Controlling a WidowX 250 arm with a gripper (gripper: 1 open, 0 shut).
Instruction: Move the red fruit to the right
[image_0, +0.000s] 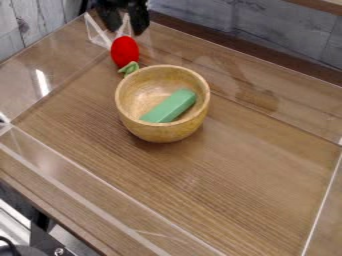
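My fingers (120, 30) spread wide by one red fruit (124, 50), behind the bowl; one wooden bowl (130, 98) holds one green block (170, 106); the fruit lies outside it, on the table (201, 180).

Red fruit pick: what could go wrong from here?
The fruit sits close to the bowl, its leafy end toward the rim, so a low or wide approach might bump the bowl. The fingers look to be above or behind the fruit, partly lost against the dark arm; a slightly off descent could knock the fruit away rather than straddle it.
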